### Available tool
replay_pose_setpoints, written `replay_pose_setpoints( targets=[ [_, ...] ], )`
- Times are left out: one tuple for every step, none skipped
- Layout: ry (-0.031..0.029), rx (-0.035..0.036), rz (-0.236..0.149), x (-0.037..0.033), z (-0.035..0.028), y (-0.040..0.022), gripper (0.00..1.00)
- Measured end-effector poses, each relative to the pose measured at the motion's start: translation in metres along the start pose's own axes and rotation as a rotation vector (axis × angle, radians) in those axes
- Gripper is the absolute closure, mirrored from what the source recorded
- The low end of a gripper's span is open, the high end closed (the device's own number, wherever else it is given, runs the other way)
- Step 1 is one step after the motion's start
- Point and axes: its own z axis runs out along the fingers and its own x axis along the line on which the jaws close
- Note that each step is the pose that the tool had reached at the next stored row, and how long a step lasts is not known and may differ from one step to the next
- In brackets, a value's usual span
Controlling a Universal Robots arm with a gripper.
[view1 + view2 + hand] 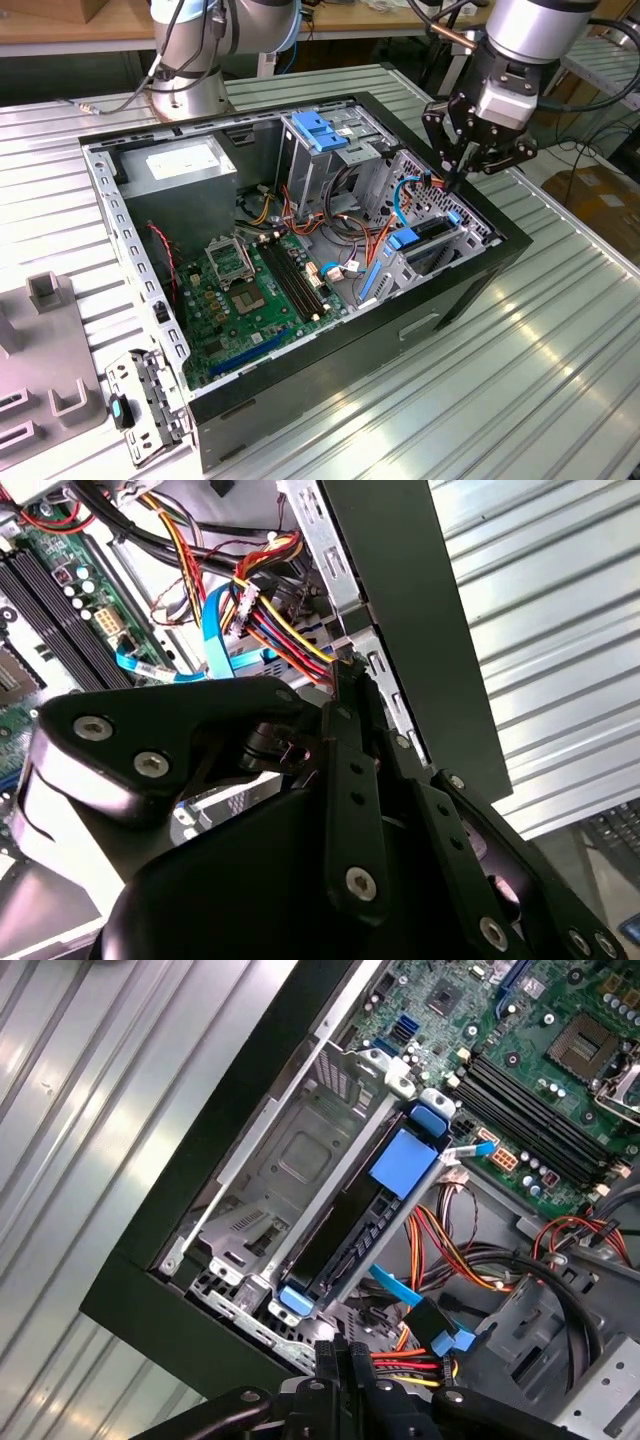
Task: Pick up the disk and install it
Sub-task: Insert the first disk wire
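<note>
The gripper [452,180] hangs over the case's [470,290] drive corner, fingers drawn together, apparently holding a cable. The disk [345,1225] sits on edge in its bay [290,1160], blue rails [404,1163] showing.

no readable text, labels or signs

- We see an open black computer case [470,290] lying on a ribbed metal table [560,380].
- Inside it we find a green motherboard [245,300], with a grey power supply box [180,165] in the corner beyond.
- A blue bracket [318,130] tops the upright drive cage.
- Red, yellow and orange wires [275,625] bundle near a blue flat cable [215,645].
- A grey fixture [45,360] stands on the table at the exterior view's left.
</note>
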Motion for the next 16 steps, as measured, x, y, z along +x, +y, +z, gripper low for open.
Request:
replay_pose_setpoints(
  targets=[
    [0.0009,-0.0006,0.010,-0.0002,0.0001,0.0003,0.84],
    [0.0016,-0.0012,0.018,-0.0004,0.0002,0.0005,0.84],
    [0.0025,-0.0019,0.027,-0.0005,0.0002,0.0007,0.84],
    [0.0033,-0.0026,0.036,-0.0007,0.0003,0.0010,0.84],
    [0.0041,-0.0032,0.045,-0.0009,0.0004,0.0013,0.84],
    [0.0048,-0.0037,0.052,-0.0011,0.0004,0.0016,0.84],
    [0.0055,-0.0042,0.060,-0.0013,0.0005,0.0019,0.84],
    [0.0062,-0.0048,0.067,-0.0016,0.0006,0.0022,0.84],
    [0.0070,-0.0054,0.075,-0.0018,0.0006,0.0026,0.84],
    [0.0076,-0.0059,0.082,-0.0021,0.0007,0.0030,0.84],
    [0.0080,-0.0062,0.086,-0.0025,0.0007,0.0036,0.84],
    [0.0082,-0.0064,0.088,-0.0031,0.0007,0.0044,0.84],
    [0.0086,-0.0067,0.093,-0.0037,0.0007,0.0054,0.84],
    [0.0093,-0.0072,0.102,-0.0038,0.0010,0.0056,0.84],
    [0.0112,-0.0087,0.121,-0.0039,0.0013,0.0056,0.84],
    [0.0128,-0.0099,0.137,-0.0039,0.0015,0.0056,0.84]
  ],
)
